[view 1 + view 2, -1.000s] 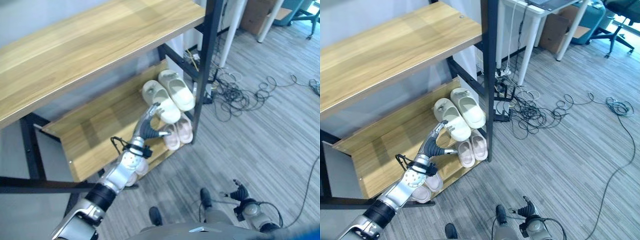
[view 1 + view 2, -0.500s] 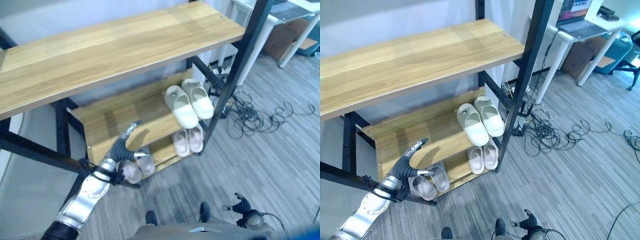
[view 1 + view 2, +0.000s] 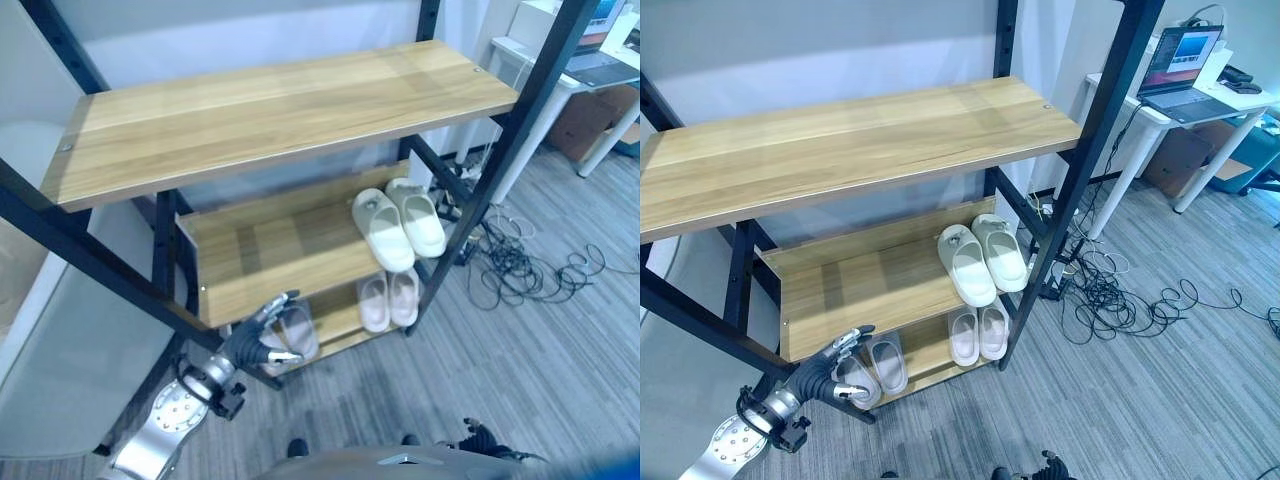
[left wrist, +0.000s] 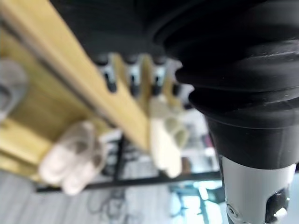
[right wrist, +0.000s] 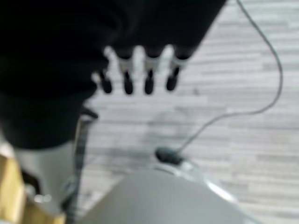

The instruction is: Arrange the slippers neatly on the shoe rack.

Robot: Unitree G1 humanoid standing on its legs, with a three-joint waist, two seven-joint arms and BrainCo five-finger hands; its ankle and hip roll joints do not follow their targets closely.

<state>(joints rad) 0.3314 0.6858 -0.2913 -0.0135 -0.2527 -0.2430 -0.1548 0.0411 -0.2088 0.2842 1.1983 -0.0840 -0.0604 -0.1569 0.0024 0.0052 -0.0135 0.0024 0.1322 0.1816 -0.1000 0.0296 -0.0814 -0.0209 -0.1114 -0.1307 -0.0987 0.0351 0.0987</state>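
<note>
The shoe rack has a middle shelf of light wood, with a cream pair of slippers side by side at its right end. Below it, a pale pink pair stands at the right of the bottom shelf. A greyish pair stands at that shelf's left. My left hand hovers open just in front of the greyish pair, level with the middle shelf's front left corner, holding nothing. In the right wrist view my right hand's fingers hang straight over the floor, and the hand is open.
The wide top shelf juts out over the lower ones. Black posts frame the rack's right side. Tangled cables lie on the grey floor to the right. A white desk with a laptop stands beyond them.
The camera has risen and pulled back, so more of the rack shows. My left hand has drawn away from the cream pair, left to the greyish pair.
</note>
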